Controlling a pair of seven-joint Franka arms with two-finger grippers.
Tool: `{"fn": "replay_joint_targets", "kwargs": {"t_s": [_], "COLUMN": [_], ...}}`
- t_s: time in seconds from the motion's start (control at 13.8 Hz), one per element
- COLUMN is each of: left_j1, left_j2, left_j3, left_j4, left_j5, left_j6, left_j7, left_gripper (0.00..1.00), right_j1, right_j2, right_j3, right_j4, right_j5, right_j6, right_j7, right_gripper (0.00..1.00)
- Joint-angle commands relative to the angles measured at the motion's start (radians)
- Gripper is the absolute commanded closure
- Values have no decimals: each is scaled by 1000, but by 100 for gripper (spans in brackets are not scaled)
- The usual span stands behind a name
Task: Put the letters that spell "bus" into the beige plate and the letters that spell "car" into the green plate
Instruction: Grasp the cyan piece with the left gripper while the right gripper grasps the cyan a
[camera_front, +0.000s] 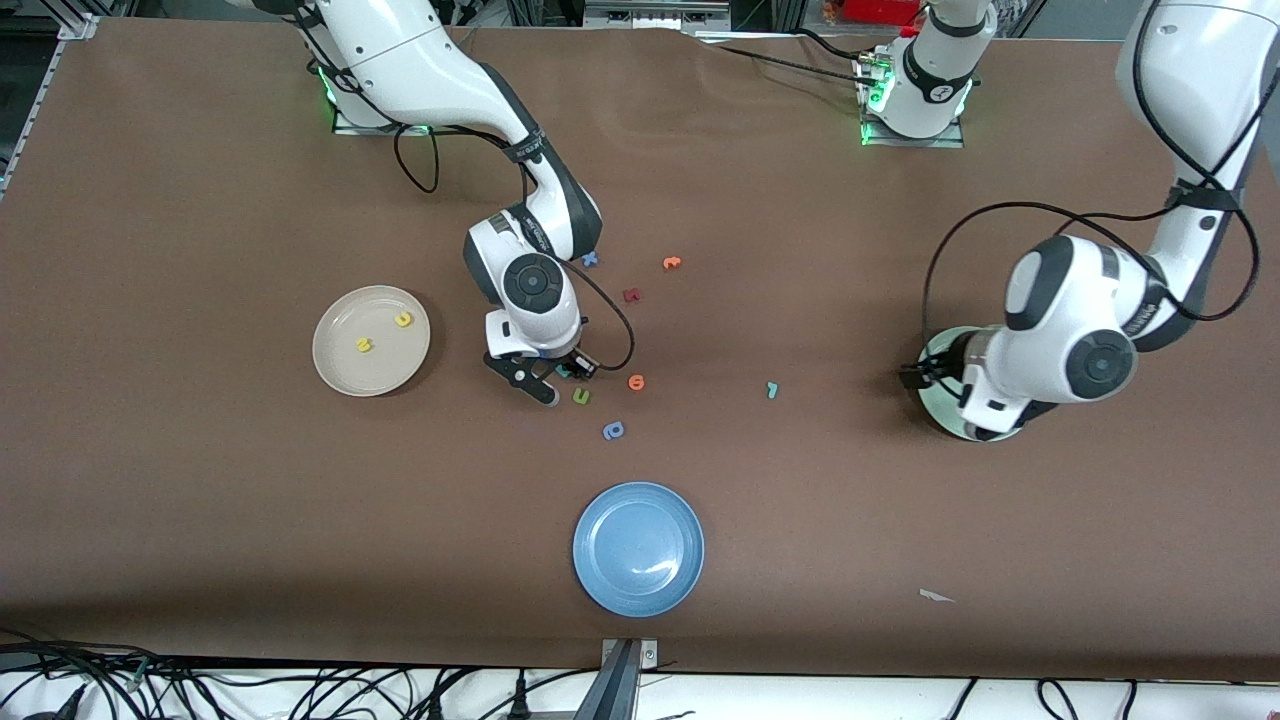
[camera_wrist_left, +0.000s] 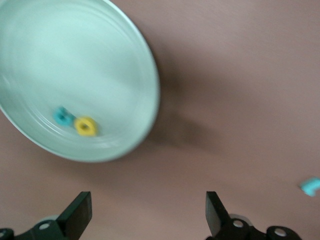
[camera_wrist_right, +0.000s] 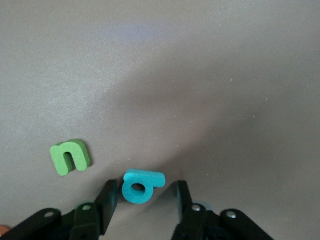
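Observation:
The beige plate (camera_front: 345, 365) holds the yellow "u" (camera_front: 403, 319) and yellow "s" (camera_front: 365, 345). The teal "b" (camera_wrist_right: 140, 186) lies flat on the table between the fingers of my right gripper (camera_wrist_right: 145, 202), which is open with a gap on each side of the letter; the right gripper (camera_front: 565, 378) is low over the table. The green plate (camera_wrist_left: 75, 55) holds the teal "c" (camera_wrist_left: 62, 116) and yellow "a" (camera_wrist_left: 85, 126). My left gripper (camera_wrist_left: 147, 215) is open and empty, above bare table beside that plate (camera_front: 937, 412). The teal "r" (camera_front: 772, 390) lies alone on the table.
A green "u" (camera_wrist_right: 71, 157) lies right beside the "b". A periwinkle letter (camera_front: 613, 431), two orange letters (camera_front: 636, 382) (camera_front: 672, 262), a dark red one (camera_front: 631, 295) and a blue one (camera_front: 590, 259) are scattered nearby. A blue plate (camera_front: 638, 548) sits nearer the camera.

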Motion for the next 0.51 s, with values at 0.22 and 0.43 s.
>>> {"fn": "replay_joint_targets", "kwargs": {"t_s": [0.22, 0.43], "left_j1": [-152, -227], "left_j2": [83, 143], "left_j3": [-31, -11], "left_j4": [17, 19], "left_j5": [31, 153], "left_j6": [247, 300], "left_j7": [-268, -340], "left_gripper": [0, 0], "right_j1": [-2, -2], "right_j2": [16, 17], "right_j3": [-4, -4], "right_j4": [13, 13], "right_j5": [-5, -5], "right_j6": [3, 3], "right_j7": [1, -1], "right_gripper": [50, 74]}}
